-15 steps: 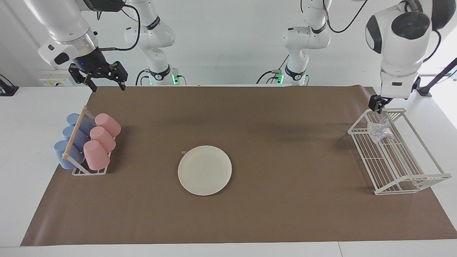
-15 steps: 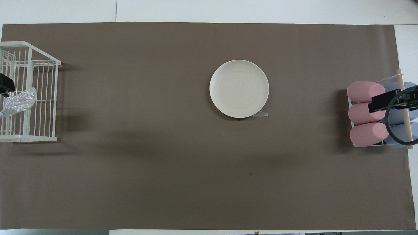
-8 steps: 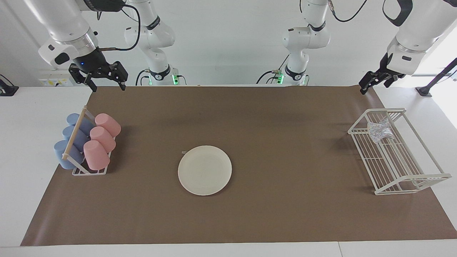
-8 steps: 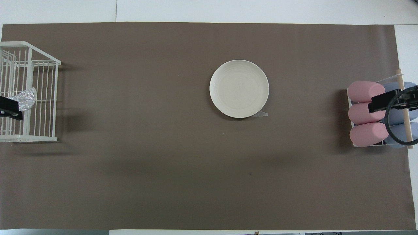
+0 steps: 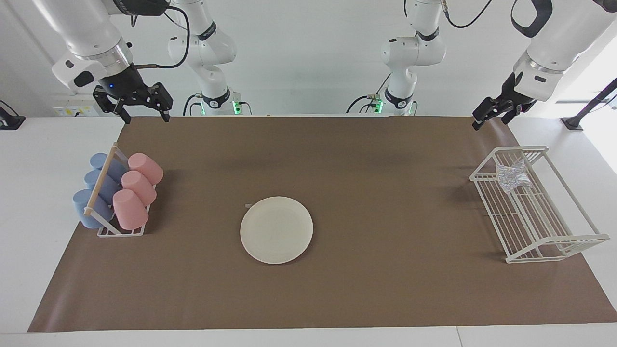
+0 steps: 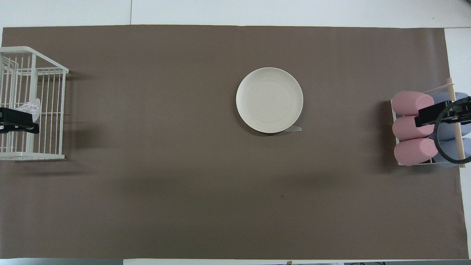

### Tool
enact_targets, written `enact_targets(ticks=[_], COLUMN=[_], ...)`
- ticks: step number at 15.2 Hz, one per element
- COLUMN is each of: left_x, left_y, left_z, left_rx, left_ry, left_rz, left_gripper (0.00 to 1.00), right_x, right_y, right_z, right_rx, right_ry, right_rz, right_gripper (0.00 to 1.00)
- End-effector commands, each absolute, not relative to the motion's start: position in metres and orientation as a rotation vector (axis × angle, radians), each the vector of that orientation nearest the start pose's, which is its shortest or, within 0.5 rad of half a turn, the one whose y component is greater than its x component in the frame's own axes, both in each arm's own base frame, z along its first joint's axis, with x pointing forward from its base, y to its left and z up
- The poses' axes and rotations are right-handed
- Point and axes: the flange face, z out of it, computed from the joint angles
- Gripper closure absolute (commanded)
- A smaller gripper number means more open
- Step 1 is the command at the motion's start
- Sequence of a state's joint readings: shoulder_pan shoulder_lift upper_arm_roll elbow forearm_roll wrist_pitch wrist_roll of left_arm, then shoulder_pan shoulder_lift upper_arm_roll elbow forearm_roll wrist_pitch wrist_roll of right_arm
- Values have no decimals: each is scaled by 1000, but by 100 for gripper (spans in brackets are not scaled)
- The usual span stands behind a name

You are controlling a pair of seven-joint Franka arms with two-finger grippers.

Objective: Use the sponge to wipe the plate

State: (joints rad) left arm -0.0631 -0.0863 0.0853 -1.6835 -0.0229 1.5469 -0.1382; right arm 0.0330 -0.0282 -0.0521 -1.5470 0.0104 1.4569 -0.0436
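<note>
The cream-white plate (image 5: 276, 230) lies flat on the brown mat near the middle of the table; it also shows in the overhead view (image 6: 269, 100). The silvery crinkled sponge (image 5: 513, 177) lies in the white wire rack (image 5: 544, 241) at the left arm's end, at the end of the rack nearer the robots. My left gripper (image 5: 481, 123) hangs high in the air above that end of the rack, open and empty. In the overhead view it (image 6: 34, 123) covers part of the sponge (image 6: 32, 106). My right gripper (image 5: 143, 114) is open, empty and raised over the right arm's end, waiting.
A holder with pink cups (image 5: 137, 188) and blue cups (image 5: 96, 188) lying on their sides stands at the right arm's end. The wire rack (image 6: 36, 156) is long and low. A small bit of tape (image 5: 248, 206) lies at the plate's edge.
My left gripper has moved through the air at the same height, without the sponge, toward the robots' edge of the mat. The sponge stays in the rack. The right arm has not moved.
</note>
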Motion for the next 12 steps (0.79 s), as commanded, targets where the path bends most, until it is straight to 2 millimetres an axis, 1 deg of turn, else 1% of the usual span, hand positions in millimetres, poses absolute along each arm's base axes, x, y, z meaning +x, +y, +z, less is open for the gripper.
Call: enact_targets(ticks=[1,4,5,9,12], left_x=[539,523,523,529,525], left_y=[6,0,-3,-5,-3], left_z=[635,615,614,618,625], left_rx=[-3161,-3162,-3163,-3168,-3171], left_ry=[-268,-242,-230,-220,-213], left_rz=[106,178,180,110,83], left_gripper=[0,0,0,0,0], right_x=[530,530,530,530,530], right_y=[-9,-9,-9,-9,-9], right_z=[643,643,643,643,643], right_rx=[-3138,-3138,-3138,-3138,-3138], right_ry=[-10,-12,-10,-12,-12], right_rz=[72,75,75,75,75], right_gripper=[0,0,0,0,0])
